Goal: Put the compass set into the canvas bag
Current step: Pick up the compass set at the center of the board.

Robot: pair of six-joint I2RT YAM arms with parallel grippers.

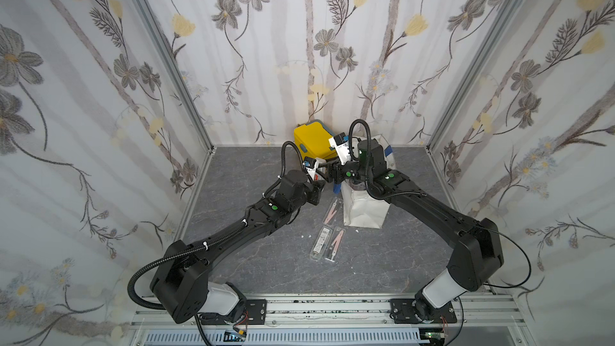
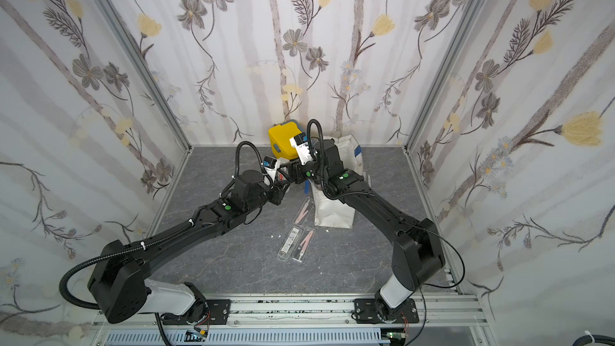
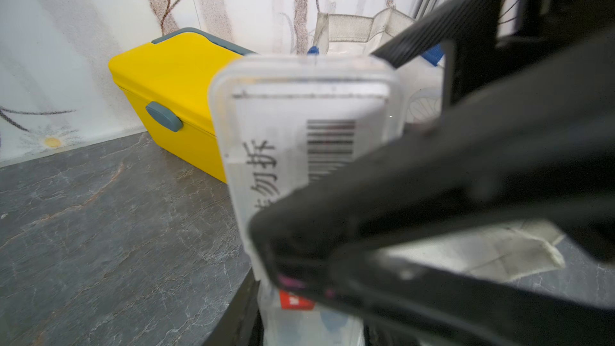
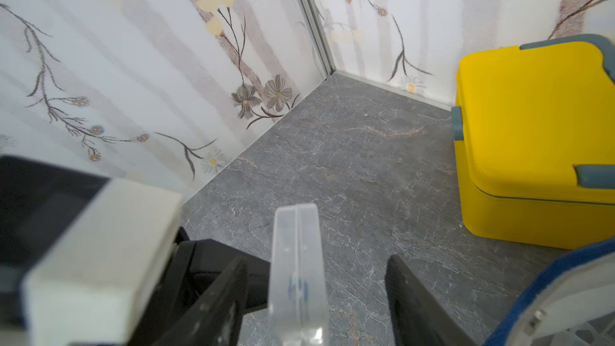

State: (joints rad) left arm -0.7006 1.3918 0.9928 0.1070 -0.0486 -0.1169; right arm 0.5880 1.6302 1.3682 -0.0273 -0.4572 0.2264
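My left gripper (image 3: 309,326) is shut on a compass set (image 3: 306,121), a clear plastic case with a barcode label, and holds it above the table just left of the canvas bag (image 1: 364,211). My right gripper (image 4: 317,261) stands open around the same case (image 4: 296,274), seen edge-on. One finger (image 4: 216,301) is close beside the case and the other finger (image 4: 416,301) stands well apart from it. In both top views the two grippers (image 1: 327,174) meet beside the bag's upper left corner. The off-white bag (image 2: 336,211) stands upright with blue straps.
A yellow lidded box (image 1: 314,143) sits against the back wall, just behind the grippers. Three more clear compass cases lie on the grey table (image 1: 266,261) in front of the bag: one (image 1: 333,209) beside it, two (image 1: 321,242) (image 1: 336,244) nearer the front.
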